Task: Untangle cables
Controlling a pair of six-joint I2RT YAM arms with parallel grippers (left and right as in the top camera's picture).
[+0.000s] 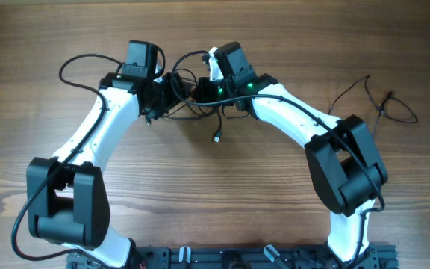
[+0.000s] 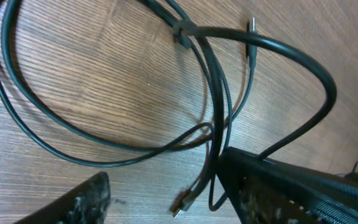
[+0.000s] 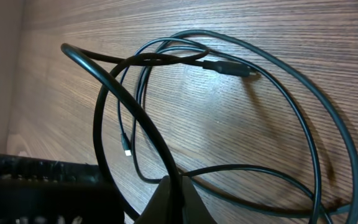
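Cables [image 1: 189, 96], thin glossy black cords in tangled loops, lie at the far middle of the wood-grain table [image 1: 222, 187]. Right gripper [image 3: 166, 186] is closed tight on one cord; left gripper [image 2: 163, 180] gapes, empty.

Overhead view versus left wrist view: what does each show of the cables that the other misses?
Only overhead: the left arm and right arm whole, and a separate thin cable lying alone toward the table's right side. Only left wrist: the strands' crossings up close, and the left fingers standing apart over them. Both: the tangled cables on the wooden table, with a loose plug beside them.
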